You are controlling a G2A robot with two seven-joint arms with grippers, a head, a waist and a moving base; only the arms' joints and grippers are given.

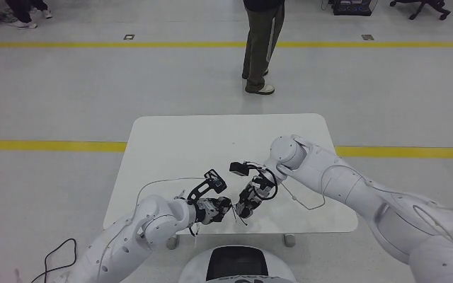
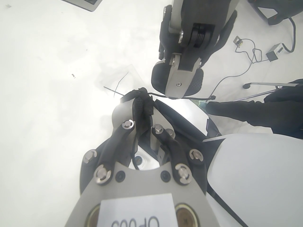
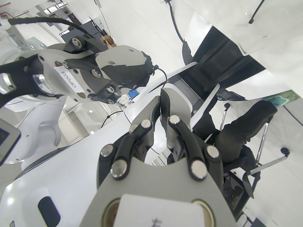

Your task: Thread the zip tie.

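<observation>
Zip tie [image 1: 238, 216] seen from above: a thin black strand strung between the left hand [image 1: 214, 207] and right hand [image 1: 249, 201], which nearly meet at the tips over the near edge of the surface [image 1: 177, 141]. Left wrist camera: left hand [image 2: 143, 96] pinched shut on the zip tie [image 2: 201, 98], which runs sideways through the right hand's [image 2: 176, 89] closed tips. Right wrist camera: right hand [image 3: 161, 102] clamped shut, with the zip tie [image 3: 163, 76] curving from its tips across to the left hand [image 3: 145, 68].

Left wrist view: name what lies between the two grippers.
A thin black zip tie bridges the left gripper and right gripper, seen in the left wrist view.
</observation>
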